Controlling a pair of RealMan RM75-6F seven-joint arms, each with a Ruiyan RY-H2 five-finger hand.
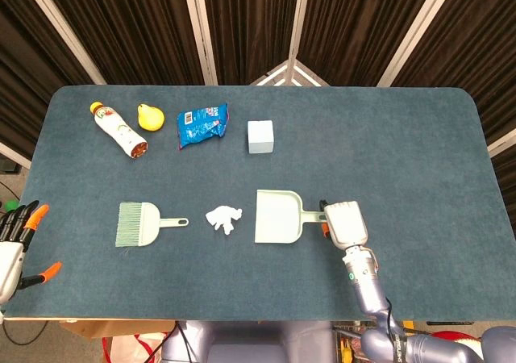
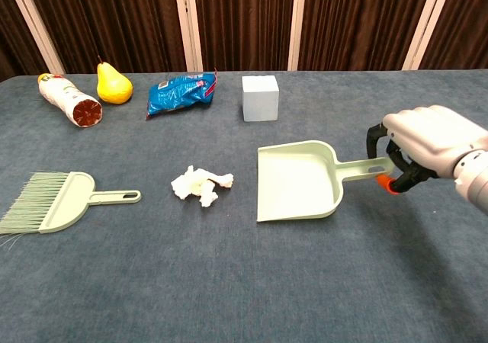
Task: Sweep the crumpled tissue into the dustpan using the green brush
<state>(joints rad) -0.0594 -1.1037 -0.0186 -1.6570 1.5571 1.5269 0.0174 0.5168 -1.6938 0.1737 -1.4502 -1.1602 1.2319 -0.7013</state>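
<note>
The crumpled white tissue (image 1: 223, 218) (image 2: 200, 185) lies mid-table. Left of it the green brush (image 1: 139, 223) (image 2: 57, 202) lies flat, bristles to the left, with no hand near it. Right of the tissue is the pale green dustpan (image 1: 278, 216) (image 2: 299, 181), its mouth toward the tissue. My right hand (image 1: 345, 224) (image 2: 427, 141) grips the handle's end, and the pan looks slightly raised at that end. A small gap separates the pan's mouth from the tissue. My left hand (image 1: 14, 242) hangs off the table's left edge with fingers spread, holding nothing.
Along the far left of the table lie a bottle (image 1: 118, 129) on its side, a yellow pear (image 1: 149, 116), a blue snack bag (image 1: 201, 124) and a white cube (image 1: 260, 136). The blue table (image 1: 419, 153) ends well behind my right wrist.
</note>
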